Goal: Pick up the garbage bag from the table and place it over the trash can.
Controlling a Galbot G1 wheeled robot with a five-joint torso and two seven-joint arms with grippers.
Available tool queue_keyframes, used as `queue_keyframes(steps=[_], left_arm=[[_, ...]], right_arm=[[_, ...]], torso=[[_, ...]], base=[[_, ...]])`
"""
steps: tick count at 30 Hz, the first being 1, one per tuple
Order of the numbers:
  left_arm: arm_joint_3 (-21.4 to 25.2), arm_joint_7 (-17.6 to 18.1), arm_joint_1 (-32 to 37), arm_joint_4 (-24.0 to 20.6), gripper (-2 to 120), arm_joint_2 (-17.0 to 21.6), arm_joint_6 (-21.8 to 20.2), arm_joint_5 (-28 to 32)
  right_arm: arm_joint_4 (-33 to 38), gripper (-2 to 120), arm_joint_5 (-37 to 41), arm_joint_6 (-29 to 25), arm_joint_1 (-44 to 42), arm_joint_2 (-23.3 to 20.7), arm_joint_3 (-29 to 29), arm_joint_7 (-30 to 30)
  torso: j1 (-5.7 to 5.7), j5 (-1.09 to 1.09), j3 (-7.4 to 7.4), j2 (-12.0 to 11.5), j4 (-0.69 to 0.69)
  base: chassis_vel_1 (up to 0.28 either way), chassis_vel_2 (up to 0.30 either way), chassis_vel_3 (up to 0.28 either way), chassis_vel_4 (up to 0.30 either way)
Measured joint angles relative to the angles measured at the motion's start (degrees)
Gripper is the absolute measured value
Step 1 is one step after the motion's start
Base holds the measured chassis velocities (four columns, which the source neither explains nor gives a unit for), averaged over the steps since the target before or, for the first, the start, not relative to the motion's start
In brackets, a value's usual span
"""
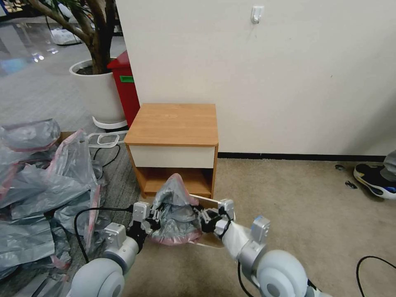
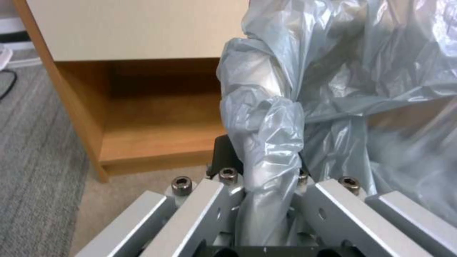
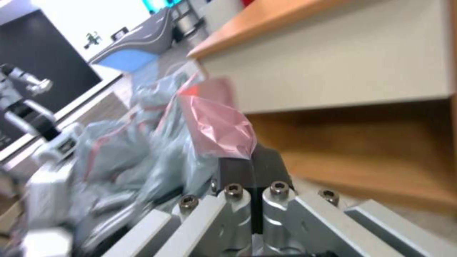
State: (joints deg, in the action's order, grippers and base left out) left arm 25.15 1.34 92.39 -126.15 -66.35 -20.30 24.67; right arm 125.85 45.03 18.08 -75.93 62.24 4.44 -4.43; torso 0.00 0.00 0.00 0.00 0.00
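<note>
My left gripper [image 1: 153, 215] and right gripper [image 1: 205, 218] both sit low in front of the table [image 1: 173, 123], at either side of the bag [image 1: 175, 208]. The bag is stretched between them, bunched up into a grey hump with its pink band hanging along the lower near edge. It is off the tabletop, held in the air in front of the table's lower shelf.

Left wrist view: a twisted rope of grey film from the bag [image 2: 266, 132] runs straight down between my left gripper's [image 2: 259, 200] fingers, which are closed onto it. Shelf opening and white drawer front lie just behind.

Right wrist view: my right gripper's [image 3: 252, 171] dark pads are pressed together, with a pink corner of the bag [image 3: 214, 125] pinched at their tip. View is blurred.

A pale rim of the can [image 1: 206, 201] shows just beside the right gripper, beneath the bag; most of it is covered.

Heap of grey bags [image 1: 41, 185] lies on the floor to my left, well apart from the held bag. Red bin [image 1: 126, 88] and white plant pot [image 1: 97, 93] stand beyond the table's left side
</note>
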Motion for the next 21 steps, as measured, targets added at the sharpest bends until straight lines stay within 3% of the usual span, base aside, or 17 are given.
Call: queue_keyframes(steps=[8,13,21], left_arm=[[0.2,-1.7,1.0,0.5,3,0.3,5.3,-1.8],[0.8,-3.6,1.3,2.9,3,0.1,13.7,-3.3],[1.3,-3.9,1.3,3.3,3,-0.2,16.2,-1.7]], right_arm=[[-0.8,0,2.7,0.1,0.7,-3.6,5.3,-0.7],[-1.3,0,3.0,0.1,-0.5,-6.8,8.6,-0.7],[-1.3,0,2.9,0.2,-2.0,-9.2,11.0,-0.7]], torso=[[0.0,0.01,0.0,0.0,0.0],[0.0,0.0,0.0,0.0,-0.01],[0.0,0.0,0.0,0.0,-0.01]], base=[[0.0,0.0,0.0,0.0],[0.0,0.0,0.0,0.0],[0.0,0.0,0.0,0.0]])
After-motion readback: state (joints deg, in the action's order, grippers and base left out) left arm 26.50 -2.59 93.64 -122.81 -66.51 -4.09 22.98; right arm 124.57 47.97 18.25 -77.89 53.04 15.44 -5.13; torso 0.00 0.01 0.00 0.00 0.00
